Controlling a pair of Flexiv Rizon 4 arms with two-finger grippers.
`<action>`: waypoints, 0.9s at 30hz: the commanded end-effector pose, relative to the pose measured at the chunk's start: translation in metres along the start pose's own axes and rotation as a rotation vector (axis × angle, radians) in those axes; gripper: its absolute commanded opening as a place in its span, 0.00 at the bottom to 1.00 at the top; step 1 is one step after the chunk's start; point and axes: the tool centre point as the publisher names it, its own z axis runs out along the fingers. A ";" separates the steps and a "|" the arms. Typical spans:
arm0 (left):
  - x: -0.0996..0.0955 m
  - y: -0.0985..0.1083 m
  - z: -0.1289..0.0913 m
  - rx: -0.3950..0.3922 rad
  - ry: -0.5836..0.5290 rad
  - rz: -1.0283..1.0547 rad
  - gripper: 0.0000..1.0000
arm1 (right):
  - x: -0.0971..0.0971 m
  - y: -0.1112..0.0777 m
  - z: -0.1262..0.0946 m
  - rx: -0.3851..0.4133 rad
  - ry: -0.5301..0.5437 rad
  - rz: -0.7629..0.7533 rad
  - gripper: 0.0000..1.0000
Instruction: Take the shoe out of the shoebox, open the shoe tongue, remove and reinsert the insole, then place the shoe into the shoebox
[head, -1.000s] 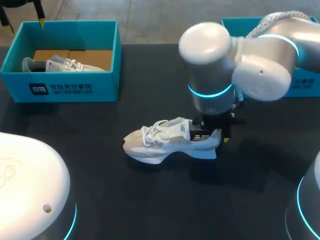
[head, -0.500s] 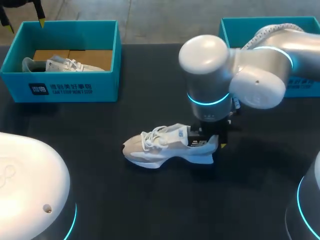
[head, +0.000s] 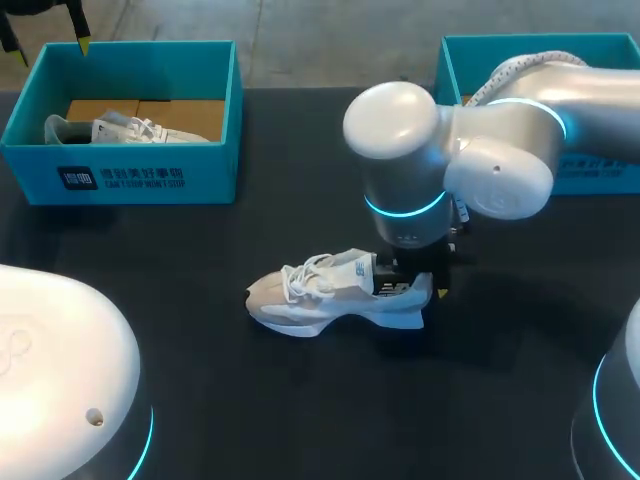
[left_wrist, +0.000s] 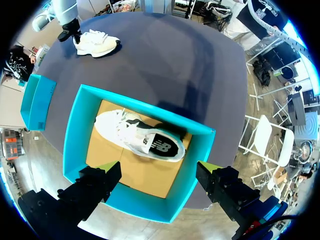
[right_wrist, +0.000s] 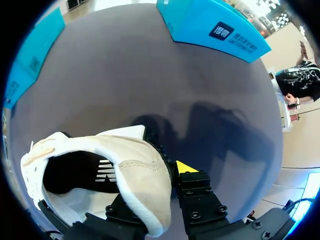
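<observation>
The white-and-beige laced shoe (head: 330, 292) lies mid-table (head: 300, 400) with open dark surface around it. The right gripper (head: 412, 283) has its jaws clamped on the heel. There are two shoes and two teal boxes. The second shoe (head: 120, 130) sits in the left shoebox (head: 150, 178) at the far edge, under the left gripper (left_wrist: 157, 182), whose jaws are spread. The right shoebox (head: 600, 172) stands at the far right.

Dark table (head: 300, 400) bears a teal box (head: 130, 180) holding another shoe (head: 125, 130).
</observation>
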 end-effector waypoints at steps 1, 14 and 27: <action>0.001 0.000 -0.001 0.000 0.002 0.001 1.00 | 0.003 0.001 0.000 -0.002 -0.004 -0.001 0.22; 0.001 0.000 -0.001 0.000 0.002 0.001 1.00 | -0.006 0.006 -0.032 -0.053 0.048 0.009 1.00; 0.001 0.000 -0.001 0.000 0.002 0.001 1.00 | -0.011 0.025 -0.080 -0.096 0.153 -0.173 1.00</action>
